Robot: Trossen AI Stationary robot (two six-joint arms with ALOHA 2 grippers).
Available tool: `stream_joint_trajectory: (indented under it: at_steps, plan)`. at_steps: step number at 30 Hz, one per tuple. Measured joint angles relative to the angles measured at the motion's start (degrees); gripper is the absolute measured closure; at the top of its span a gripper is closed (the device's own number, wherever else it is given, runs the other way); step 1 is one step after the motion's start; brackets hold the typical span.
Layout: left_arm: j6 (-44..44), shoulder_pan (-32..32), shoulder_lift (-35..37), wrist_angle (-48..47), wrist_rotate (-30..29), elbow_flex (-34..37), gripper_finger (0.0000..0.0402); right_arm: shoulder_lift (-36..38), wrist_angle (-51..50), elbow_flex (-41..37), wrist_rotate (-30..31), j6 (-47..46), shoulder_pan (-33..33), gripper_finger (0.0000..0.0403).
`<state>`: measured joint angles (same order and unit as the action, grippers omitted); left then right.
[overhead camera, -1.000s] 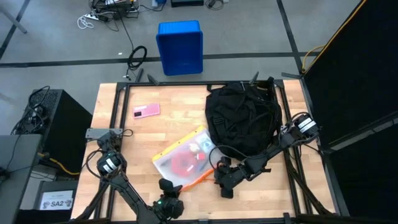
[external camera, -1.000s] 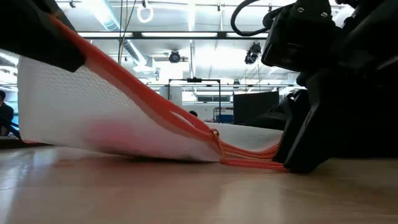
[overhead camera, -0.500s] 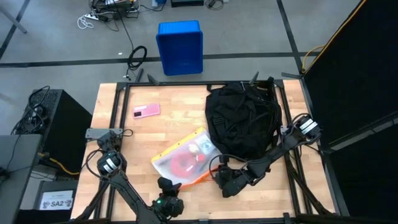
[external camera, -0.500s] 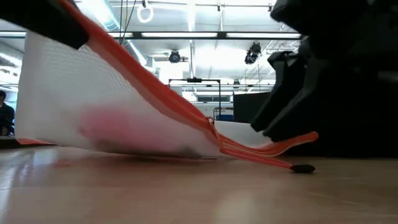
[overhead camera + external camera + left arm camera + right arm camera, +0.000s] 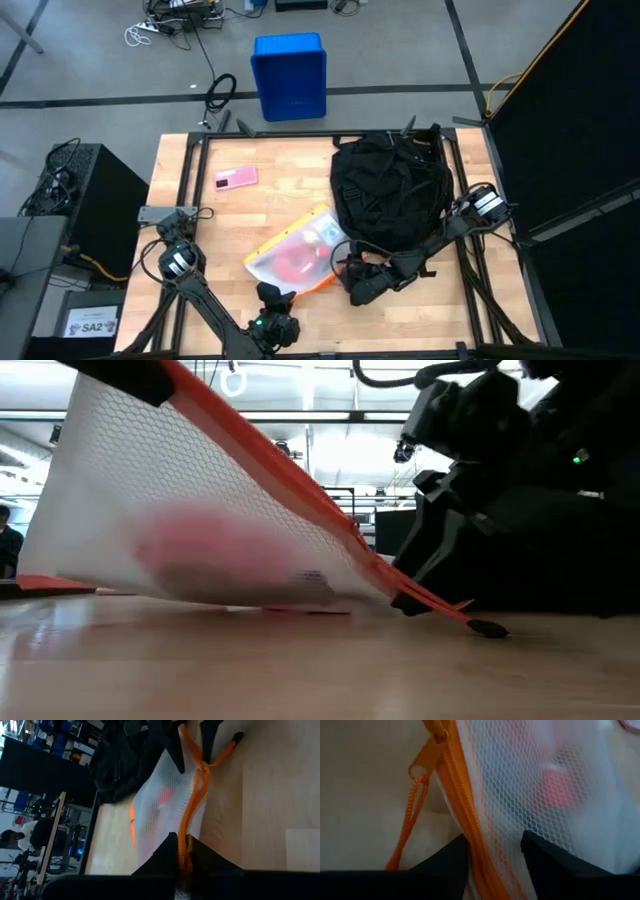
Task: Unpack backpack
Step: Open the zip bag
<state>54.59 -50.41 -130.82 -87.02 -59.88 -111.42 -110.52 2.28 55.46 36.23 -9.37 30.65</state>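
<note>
Only readable text: "SA2" on a white label (image 5: 91, 326), beside the left front corner of the table (image 5: 190, 240), just in front of the black box (image 5: 95, 200) standing off the table's left edge. Nothing else legible.

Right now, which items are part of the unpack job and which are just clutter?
In play:
backpack
mesh zip pouch, orange edge clamped by left pincer

Lying about:
pink item on table
blue crate on floor
cables on floor
</note>
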Motion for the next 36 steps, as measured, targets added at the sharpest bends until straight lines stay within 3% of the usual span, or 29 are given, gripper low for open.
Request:
stream_joint_trajectory:
  at_steps: [5,8,15,24,31,36]
  plan:
    - [2.4,-0.8,0.0,-1.8,3.0,0.0,0.0401,0.0,-0.9,0.0,0.1,0.4,-0.1,0.0385]
    - [5.6,-1.8,0.0,-2.9,5.0,0.3,0.0401,0.0,-2.8,0.0,0.5,-1.9,0.1,0.0398]
    - [12.4,-4.7,0.0,-2.7,8.5,3.7,0.0401,0.2,-16.6,0.4,3.0,-13.9,1.5,0.0402]
    - [16.5,-5.3,-0.1,-2.8,10.9,6.3,0.0402,0.4,-20.3,1.0,3.7,-15.7,2.5,0.0403]
    - [16.3,-4.7,0.0,-3.5,11.9,6.3,0.0402,3.5,-13.9,0.4,2.7,-10.0,2.3,0.0396]
    - [14.5,-3.5,0.0,-2.9,11.5,6.3,0.0402,8.2,-11.0,0.5,2.5,-9.3,2.9,0.0355]
